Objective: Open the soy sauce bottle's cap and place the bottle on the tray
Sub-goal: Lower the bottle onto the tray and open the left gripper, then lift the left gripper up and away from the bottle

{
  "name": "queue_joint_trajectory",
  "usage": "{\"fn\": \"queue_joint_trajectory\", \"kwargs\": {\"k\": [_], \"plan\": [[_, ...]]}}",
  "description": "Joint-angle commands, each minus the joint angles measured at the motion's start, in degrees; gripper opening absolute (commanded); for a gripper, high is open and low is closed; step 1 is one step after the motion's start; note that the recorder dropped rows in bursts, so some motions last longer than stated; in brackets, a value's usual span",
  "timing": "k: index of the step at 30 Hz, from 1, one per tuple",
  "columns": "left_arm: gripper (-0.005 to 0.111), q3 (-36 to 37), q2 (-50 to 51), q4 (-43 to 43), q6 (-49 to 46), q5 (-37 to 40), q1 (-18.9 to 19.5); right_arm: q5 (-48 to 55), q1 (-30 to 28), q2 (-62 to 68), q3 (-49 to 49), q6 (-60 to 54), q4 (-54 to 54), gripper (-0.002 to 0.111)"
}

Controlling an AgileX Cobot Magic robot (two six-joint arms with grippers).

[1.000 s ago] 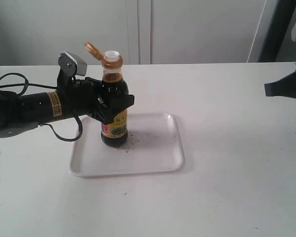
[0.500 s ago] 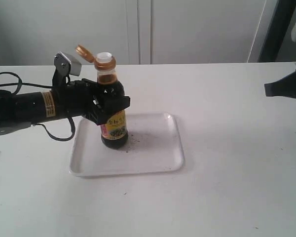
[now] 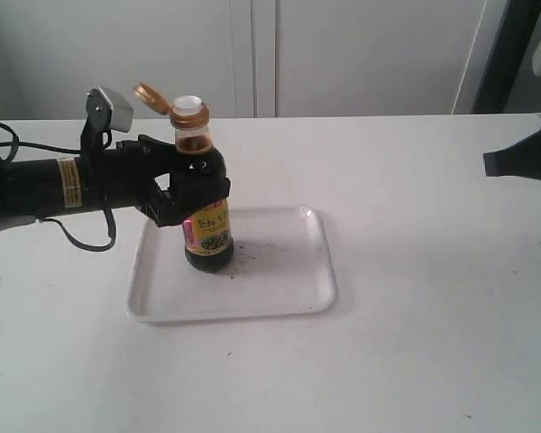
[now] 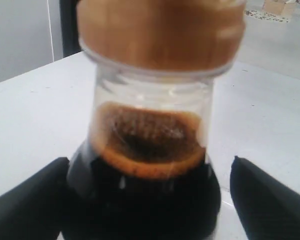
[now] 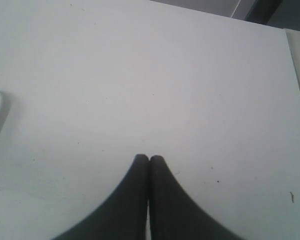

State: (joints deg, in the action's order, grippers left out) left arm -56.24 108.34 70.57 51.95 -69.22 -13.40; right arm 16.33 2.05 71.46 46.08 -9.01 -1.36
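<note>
Standing upright on the flat white rectangular plastic tray (image 3: 279, 289), toward its left half, is the small clear glass soy sauce bottle (image 3: 204, 203) of dark liquid with a red and yellow label. Its orange-brown flip-top cap (image 3: 150, 96) is hinged open beside the white spout. The left gripper (image 3: 187, 191) flanks the bottle's shoulder, fingers (image 4: 25, 207) spread with a visible gap on one side, so the grip looks released. Judged stage: placement done; the next move calls for a straight retreat leftward without brushing the glass. Bare table lies all around. The right gripper (image 5: 149, 162), fingers pressed together and empty, hovers well apart.
</note>
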Motion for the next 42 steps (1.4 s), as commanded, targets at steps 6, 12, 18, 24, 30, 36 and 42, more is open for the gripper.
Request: {"fn": "queue_joint_trajectory", "kwargs": {"k": [6,12,18,24,30,36,42], "plan": [[0.087,-0.25,-5.77,1.42,0.58,-0.74,0.1,-0.1,0.17,0.14,-0.39,-0.16,-0.32,0.0],[0.087,-0.25,-10.13,1.42,0.71,-0.74,0.1,-0.1,0.17,0.14,-0.39,-0.16,-0.32,0.0],[0.087,-0.25,-14.27,-1.43,1.2,-0.74,0.1,-1.45,0.17,0.14,-0.39,-0.16,-0.32,0.0],[0.086,-1.38,-18.84,-5.4,2.89,1.2,0.1,-3.45,0.17,0.14,-0.39,-0.37,0.03,0.0],[0.086,-2.08,-23.4,-6.24,6.82,3.56,0.1,-8.51,0.17,0.14,-0.39,-2.49,-0.07,0.0],[0.065,-2.08,-29.57,-3.87,11.56,17.67,0.1,-8.99,0.17,0.14,-0.39,-3.84,0.05,0.0],[0.0,-2.08,-38.94,13.95,23.45,37.45,0.1,-9.16,0.17,0.14,0.26,-4.95,0.05,0.0]]}}
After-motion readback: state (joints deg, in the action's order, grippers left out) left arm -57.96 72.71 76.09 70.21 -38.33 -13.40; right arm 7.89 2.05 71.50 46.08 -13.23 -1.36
